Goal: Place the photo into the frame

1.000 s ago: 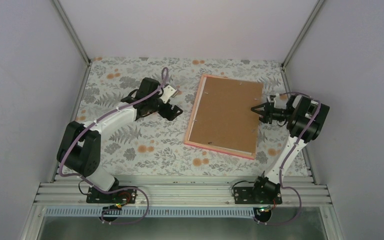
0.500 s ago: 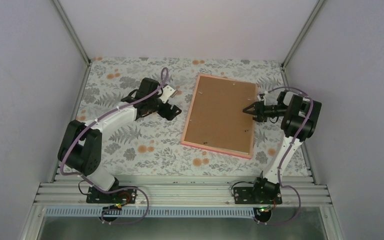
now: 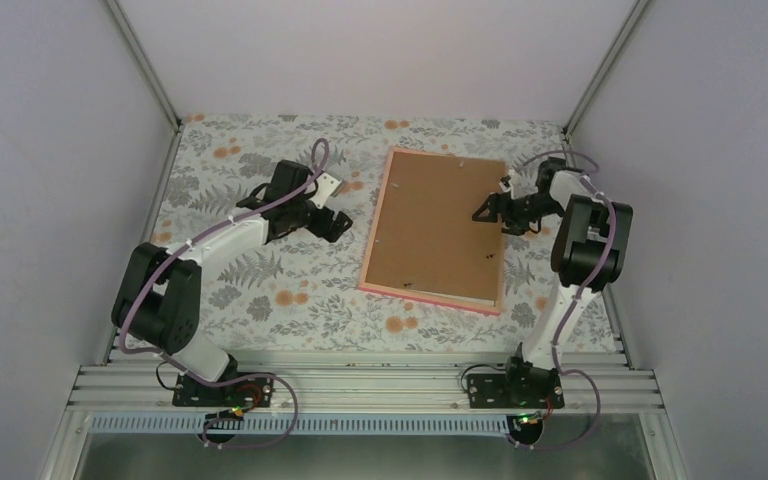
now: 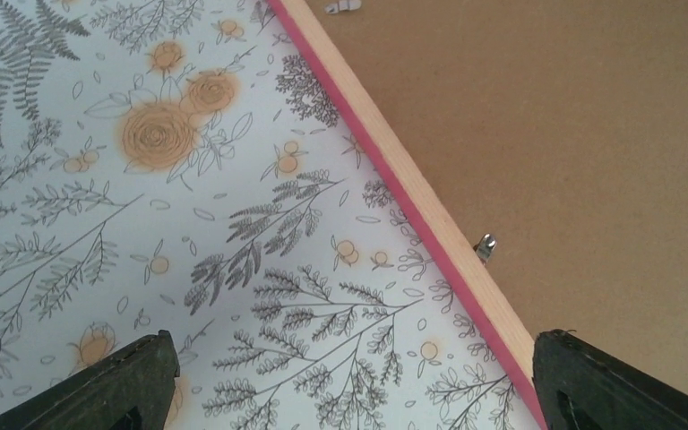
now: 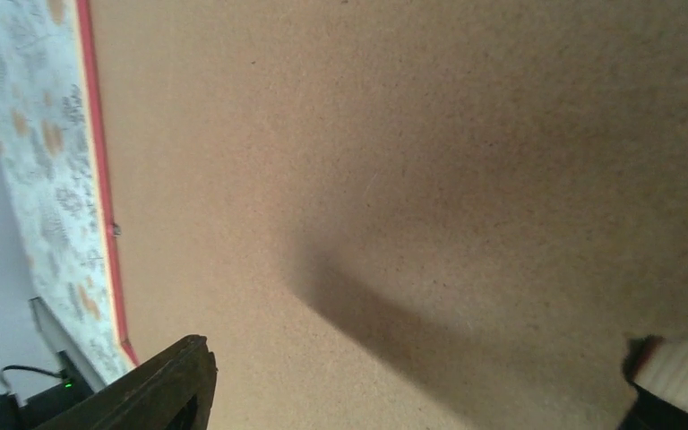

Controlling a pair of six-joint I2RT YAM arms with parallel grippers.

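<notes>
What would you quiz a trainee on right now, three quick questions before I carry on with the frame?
1. True or false: the frame lies flat with its brown backing board uppermost.
2. Pick one. The left claw hangs over: A) the middle of the backing board; B) the floral cloth beside the frame's left edge; C) the photo.
3. In a word or two: what does the right claw hold?
Key: 1 true. 2 B. 3 nothing; it hangs open over the backing board, and the photo shows in no view.
</notes>
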